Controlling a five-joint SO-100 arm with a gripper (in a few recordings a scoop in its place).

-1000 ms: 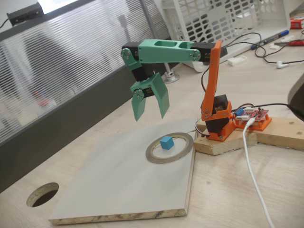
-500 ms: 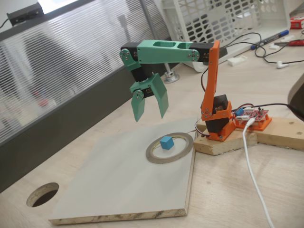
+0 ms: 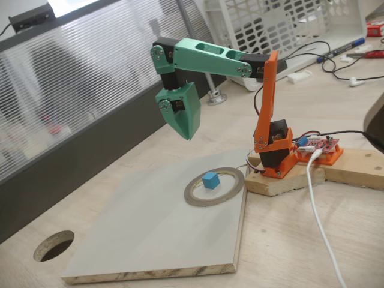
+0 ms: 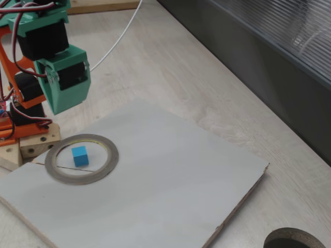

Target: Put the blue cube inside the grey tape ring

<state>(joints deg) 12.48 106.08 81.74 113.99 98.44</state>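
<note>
Since the blue cube (image 3: pixel 209 180) already sits inside the grey tape ring (image 3: pixel 214 186) on the board, w/ the fingers (image 3: pixel 188 133) together above and empty, it looks light, rigid, prob slippery, so pinch opposite flat faces.

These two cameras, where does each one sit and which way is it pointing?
A fixed view: off the board's front corner, raised, looking across at the whole arm, its orange base and shut gripper, with a window behind.
A fixed view: high on the opposite side, looking steeply down; the gripper and orange base show at upper left.
Both share the blue cube inside the grey tape ring, the board and the round table hole.
</note>
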